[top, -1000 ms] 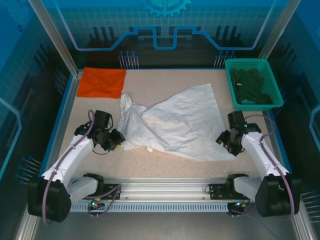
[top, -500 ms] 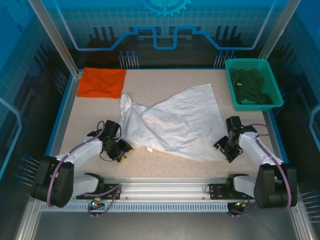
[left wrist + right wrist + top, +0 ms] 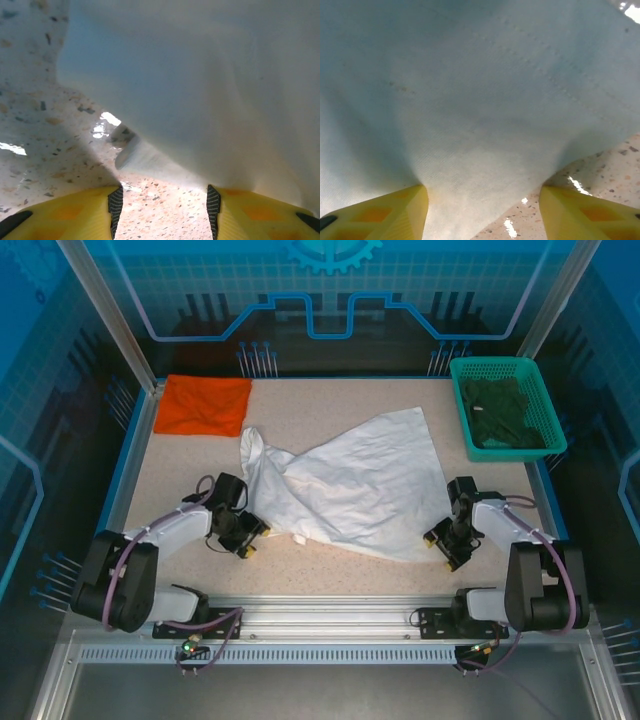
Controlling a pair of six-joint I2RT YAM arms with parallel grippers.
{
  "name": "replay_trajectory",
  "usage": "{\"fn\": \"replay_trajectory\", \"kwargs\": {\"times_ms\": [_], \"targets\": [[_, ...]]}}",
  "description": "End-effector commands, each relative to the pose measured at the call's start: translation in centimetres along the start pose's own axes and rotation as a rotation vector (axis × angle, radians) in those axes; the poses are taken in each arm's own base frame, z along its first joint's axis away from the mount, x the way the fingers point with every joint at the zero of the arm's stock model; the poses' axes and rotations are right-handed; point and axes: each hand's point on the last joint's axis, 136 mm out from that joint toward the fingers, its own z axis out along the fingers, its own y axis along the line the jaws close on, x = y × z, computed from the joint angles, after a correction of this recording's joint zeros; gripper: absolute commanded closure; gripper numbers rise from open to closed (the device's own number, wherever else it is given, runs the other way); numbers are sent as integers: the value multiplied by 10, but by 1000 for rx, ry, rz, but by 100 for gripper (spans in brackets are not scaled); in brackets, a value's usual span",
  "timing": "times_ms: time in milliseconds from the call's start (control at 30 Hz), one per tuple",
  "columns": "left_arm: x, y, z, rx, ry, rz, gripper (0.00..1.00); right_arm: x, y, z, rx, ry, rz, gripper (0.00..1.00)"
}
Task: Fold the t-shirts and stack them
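The white t-shirt (image 3: 345, 490) lies crumpled and spread across the middle of the table. The orange t-shirt (image 3: 205, 405) lies folded at the back left corner. My left gripper (image 3: 246, 536) sits low at the white shirt's near left edge. In the left wrist view it is open (image 3: 162, 212), with bare table between its fingers and the cloth's edge (image 3: 200, 75) just ahead. My right gripper (image 3: 441, 541) is at the shirt's near right corner. It is open (image 3: 482, 215), with the white cloth (image 3: 470, 100) lying between its wide-apart yellow fingers (image 3: 385, 215).
A green basket (image 3: 506, 368) holding dark green cloth stands at the back right. The speckled table (image 3: 330, 405) is ringed by a blue rim, and a metal rail runs along the near edge by the arm bases.
Both arms have dropped lower and moved nearer. The left gripper slid right along the shirt's near edge and opened. The right gripper moved left onto the shirt's near right corner.
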Motion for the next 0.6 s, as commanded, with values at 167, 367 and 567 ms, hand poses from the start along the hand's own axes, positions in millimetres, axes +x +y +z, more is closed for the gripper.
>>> {"fn": "replay_trajectory", "kwargs": {"times_ms": [167, 367, 567], "targets": [[-58, -22, 3, -21, -256, 95, 75, -9, 10, 5, -24, -20, 13, 61], [-69, -34, -16, 13, -344, 136, 99, -11, 16, -1, -50, -38, -9, 78], [-70, -51, -33, 39, -369, 201, 100, -17, 29, -26, -79, -102, -79, 93]]}}
